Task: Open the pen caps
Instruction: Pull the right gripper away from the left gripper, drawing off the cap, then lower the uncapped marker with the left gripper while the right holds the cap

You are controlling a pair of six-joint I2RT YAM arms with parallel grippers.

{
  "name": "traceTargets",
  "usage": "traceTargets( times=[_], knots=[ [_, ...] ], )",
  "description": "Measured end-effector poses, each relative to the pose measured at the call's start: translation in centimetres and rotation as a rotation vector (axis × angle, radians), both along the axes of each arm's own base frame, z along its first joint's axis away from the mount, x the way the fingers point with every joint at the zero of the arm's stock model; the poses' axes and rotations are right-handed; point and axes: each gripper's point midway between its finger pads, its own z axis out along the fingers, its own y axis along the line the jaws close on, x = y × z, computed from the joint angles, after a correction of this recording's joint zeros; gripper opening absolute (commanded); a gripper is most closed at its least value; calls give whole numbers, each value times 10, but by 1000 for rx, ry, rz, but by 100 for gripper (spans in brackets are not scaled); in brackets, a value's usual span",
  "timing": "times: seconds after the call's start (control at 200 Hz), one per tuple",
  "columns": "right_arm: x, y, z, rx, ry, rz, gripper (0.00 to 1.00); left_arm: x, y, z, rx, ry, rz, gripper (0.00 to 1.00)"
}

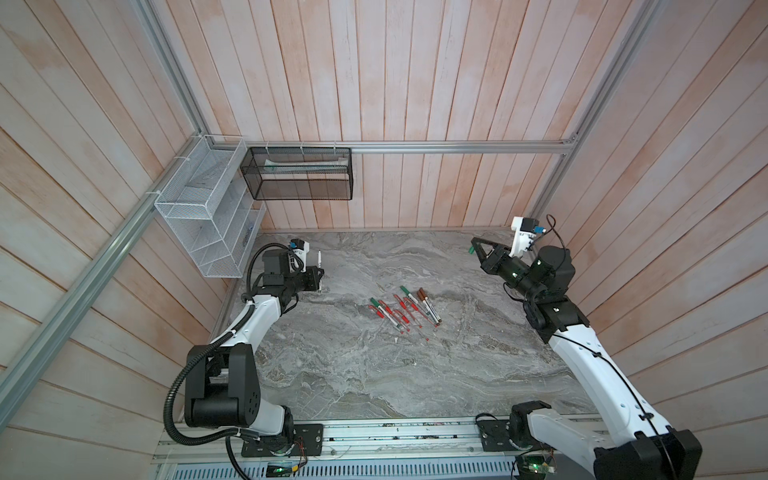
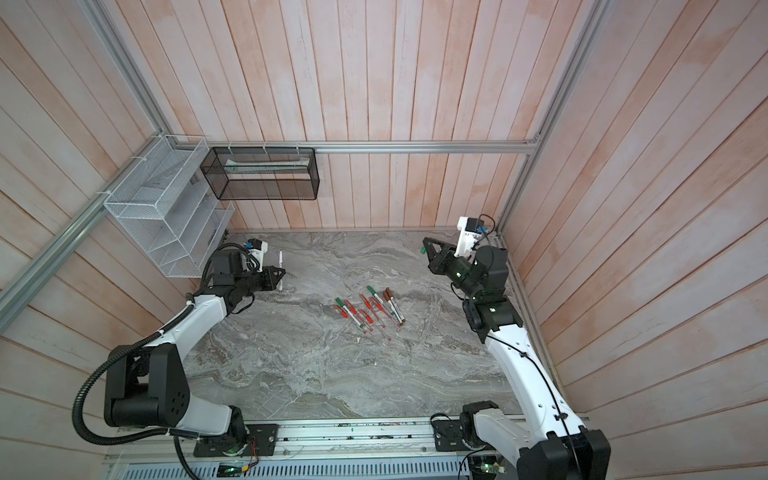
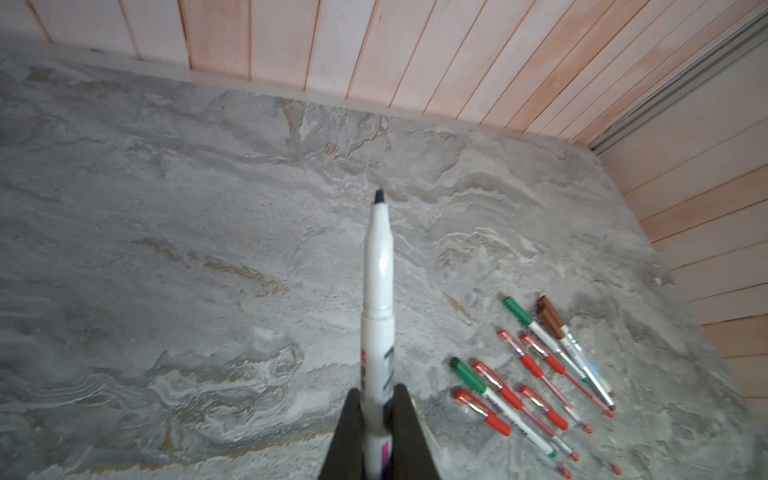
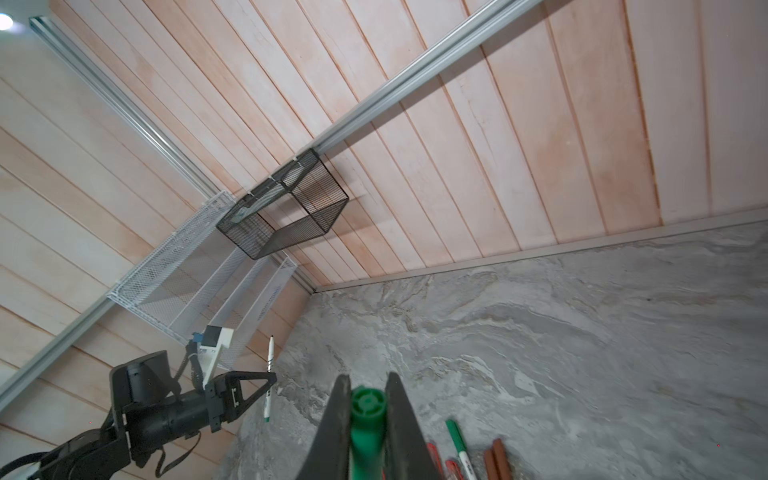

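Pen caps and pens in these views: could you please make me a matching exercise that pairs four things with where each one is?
Things:
1. loose green cap
2. uncapped white pen
3. brown caps
4. black mesh basket

Places:
A. hung from the rail on the back wall
B. gripped by the left end effector
C. on pens lying on the table
D. gripped by the right end effector

Pairs: 1-D; 2-B; 3-C; 4-A.
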Motion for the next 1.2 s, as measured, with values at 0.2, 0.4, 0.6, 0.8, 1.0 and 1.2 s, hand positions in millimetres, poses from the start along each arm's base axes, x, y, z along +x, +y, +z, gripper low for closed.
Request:
traceTargets(
  times=[0.2, 0.4, 0.6, 0.8, 1.0, 1.2],
  knots=[
    [-6, -22, -35, -40, 98, -49, 0, 12, 13, -48, 54, 149, 27, 0],
    [-13, -29, -56, -60, 153, -57, 0, 30, 17, -77, 68, 245, 38, 0],
    [-20, -34, -59, -73, 161, -62, 0, 31, 20, -101, 67, 327, 60, 0],
    [-27, -36, -60, -75, 154, -65, 0, 25, 24, -129, 87, 408, 77, 0],
    [-28, -36, -62, -77, 167, -65, 0, 33, 28, -134, 104, 417, 99, 11],
    [-29, -36, -64, -77, 173, -65, 0, 34, 32, -135, 119, 415, 117, 18]
  ],
)
